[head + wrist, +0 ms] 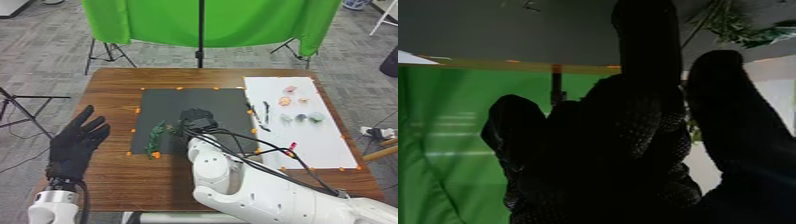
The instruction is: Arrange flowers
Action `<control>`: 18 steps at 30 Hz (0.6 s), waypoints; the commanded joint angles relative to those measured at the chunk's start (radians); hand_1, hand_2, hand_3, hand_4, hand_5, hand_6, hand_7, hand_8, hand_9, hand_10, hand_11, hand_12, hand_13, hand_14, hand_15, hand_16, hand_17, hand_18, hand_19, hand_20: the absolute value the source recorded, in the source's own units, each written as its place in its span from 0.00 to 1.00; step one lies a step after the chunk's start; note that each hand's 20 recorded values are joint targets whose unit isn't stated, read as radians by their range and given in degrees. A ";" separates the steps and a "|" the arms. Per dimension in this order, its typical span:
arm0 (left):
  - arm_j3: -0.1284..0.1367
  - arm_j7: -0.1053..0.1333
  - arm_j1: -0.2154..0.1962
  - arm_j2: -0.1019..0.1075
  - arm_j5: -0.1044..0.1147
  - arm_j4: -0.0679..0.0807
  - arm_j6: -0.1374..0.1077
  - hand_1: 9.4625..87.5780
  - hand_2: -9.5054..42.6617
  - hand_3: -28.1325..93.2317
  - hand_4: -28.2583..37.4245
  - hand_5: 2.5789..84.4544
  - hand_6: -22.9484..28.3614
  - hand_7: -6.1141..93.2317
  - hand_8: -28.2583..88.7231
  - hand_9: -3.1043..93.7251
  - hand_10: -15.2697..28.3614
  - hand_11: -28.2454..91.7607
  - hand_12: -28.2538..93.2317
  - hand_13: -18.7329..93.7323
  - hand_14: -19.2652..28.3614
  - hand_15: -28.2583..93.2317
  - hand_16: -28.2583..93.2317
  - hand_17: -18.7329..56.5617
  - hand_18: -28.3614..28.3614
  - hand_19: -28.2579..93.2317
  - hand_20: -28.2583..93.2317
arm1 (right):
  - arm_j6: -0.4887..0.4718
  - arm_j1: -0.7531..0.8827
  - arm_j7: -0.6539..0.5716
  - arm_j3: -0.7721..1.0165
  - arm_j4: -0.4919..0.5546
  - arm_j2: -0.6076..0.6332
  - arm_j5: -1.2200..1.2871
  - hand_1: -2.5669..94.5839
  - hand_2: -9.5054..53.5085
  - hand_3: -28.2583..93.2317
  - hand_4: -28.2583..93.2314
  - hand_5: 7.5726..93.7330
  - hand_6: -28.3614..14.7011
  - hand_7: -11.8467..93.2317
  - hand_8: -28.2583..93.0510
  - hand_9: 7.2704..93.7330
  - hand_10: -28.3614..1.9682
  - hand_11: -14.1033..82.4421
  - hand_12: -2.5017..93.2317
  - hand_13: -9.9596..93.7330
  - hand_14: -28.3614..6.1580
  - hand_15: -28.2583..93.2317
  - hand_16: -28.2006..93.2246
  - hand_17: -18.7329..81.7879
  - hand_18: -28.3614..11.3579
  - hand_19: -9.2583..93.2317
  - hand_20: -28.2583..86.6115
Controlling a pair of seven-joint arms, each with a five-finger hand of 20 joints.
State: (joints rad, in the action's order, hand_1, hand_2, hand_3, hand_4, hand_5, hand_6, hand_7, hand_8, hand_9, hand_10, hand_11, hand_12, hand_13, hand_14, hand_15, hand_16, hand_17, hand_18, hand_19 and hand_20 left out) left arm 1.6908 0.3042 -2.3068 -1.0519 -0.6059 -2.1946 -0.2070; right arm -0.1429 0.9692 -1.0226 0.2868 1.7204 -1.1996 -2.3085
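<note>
In the head view, my right hand (pixel 197 120) is low over the dark mat (pixel 209 100). A green sprig (pixel 155 137) lies on the mat's left part, and more greenery (pixel 175 129) is close beside the hand. The right wrist view has my right hand (pixel 602 150) near leafy green stems (pixel 731 25); whether it grips one is hidden. My left hand (pixel 78 142) is over the table's left edge, open and apart from the plants.
On the white sheet (pixel 298 132) are a pink flower (pixel 290 90), orange flowers (pixel 285 101), pale and green blooms (pixel 316 117) and a red item (pixel 292 146). Dark green stems (pixel 265 112) lie along its left edge. A green cloth (pixel 151 22) hangs behind the table (pixel 115 175).
</note>
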 commanded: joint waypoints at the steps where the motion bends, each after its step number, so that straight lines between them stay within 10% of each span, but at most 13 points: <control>1: 0.002 0.016 -0.033 -0.009 0.005 -0.003 -0.005 0.19 0.30 0.91 0.05 0.41 0.60 0.17 0.16 0.37 0.82 0.46 0.31 0.35 0.99 0.71 0.13 0.13 1.00 0.70 0.28 | 0.025 -0.017 -0.001 0.005 0.037 0.032 -0.038 0.37 0.15 0.82 0.01 1.00 0.64 0.41 0.10 1.00 0.52 0.76 0.20 0.95 0.52 0.88 0.44 0.68 0.00 1.00 0.73; 10: -0.004 0.063 -0.060 0.015 0.040 -0.009 -0.035 0.19 0.30 0.91 0.05 0.41 0.60 0.16 0.16 0.36 0.81 0.44 0.31 0.34 0.99 0.70 0.13 0.13 1.00 0.70 0.28 | 0.318 0.058 -0.036 0.207 0.147 0.213 -0.004 0.36 0.14 0.82 0.04 0.93 0.58 0.25 0.14 0.97 0.48 0.56 0.25 0.88 0.48 0.81 0.41 0.58 0.00 0.99 0.48; 18: -0.005 0.085 -0.066 0.034 0.048 -0.007 -0.031 0.18 0.31 0.90 0.04 0.40 0.59 0.15 0.16 0.36 0.80 0.43 0.31 0.34 0.98 0.69 0.14 0.13 1.00 0.70 0.28 | 0.320 0.123 -0.116 0.385 0.135 0.340 0.118 0.37 0.10 0.83 0.04 0.75 0.53 0.23 0.14 0.87 0.41 0.54 0.24 0.83 0.46 0.79 0.39 0.55 0.00 0.96 0.38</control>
State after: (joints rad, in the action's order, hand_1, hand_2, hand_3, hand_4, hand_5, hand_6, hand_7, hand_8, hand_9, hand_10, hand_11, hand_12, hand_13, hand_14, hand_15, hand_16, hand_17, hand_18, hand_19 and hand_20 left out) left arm 1.6915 0.3677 -2.3583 -1.0382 -0.5759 -2.2031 -0.2264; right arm 0.2507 1.0685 -1.0609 0.5559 1.8920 -1.0022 -2.2684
